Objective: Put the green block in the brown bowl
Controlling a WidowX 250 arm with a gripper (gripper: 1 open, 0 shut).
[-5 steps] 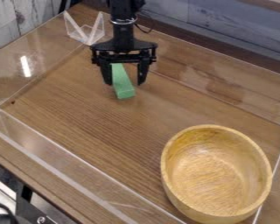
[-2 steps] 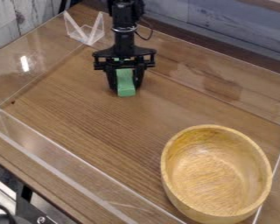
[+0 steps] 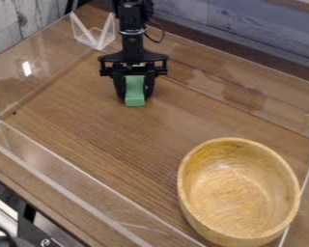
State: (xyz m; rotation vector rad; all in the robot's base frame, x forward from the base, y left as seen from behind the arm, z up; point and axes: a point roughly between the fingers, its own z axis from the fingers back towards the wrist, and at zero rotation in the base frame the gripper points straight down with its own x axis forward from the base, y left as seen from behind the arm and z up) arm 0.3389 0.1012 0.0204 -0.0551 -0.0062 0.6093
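In the upper middle of the frame, slightly left of the centre line, the green block [image 3: 135,89] is seen, its long side running roughly up and down the picture. It is pinched by the black hand [image 3: 134,92], whose two fingers are closed in on it from the left and the right. The upper part of the block is partly covered by the hand. Whether the counter is touched by the block's lower end cannot be told.

Above the hand, the black arm [image 3: 131,21] is seen reaching in from the top edge of the frame. Just beside it, at the upper left, a clear, see-through object [image 3: 93,35] is seen; its exact kind cannot be made out.

At the lower right of the frame, well apart from the block, the brown bowl [image 3: 238,191] is set upright, its round opening turned up. Only its own smooth inside is shown. Both are set off against the wooden counter [image 3: 131,154], by which most of the frame is filled. In the lower left corner, dark equipment [image 3: 28,230] is partly shown, cut off by the frame's edge.
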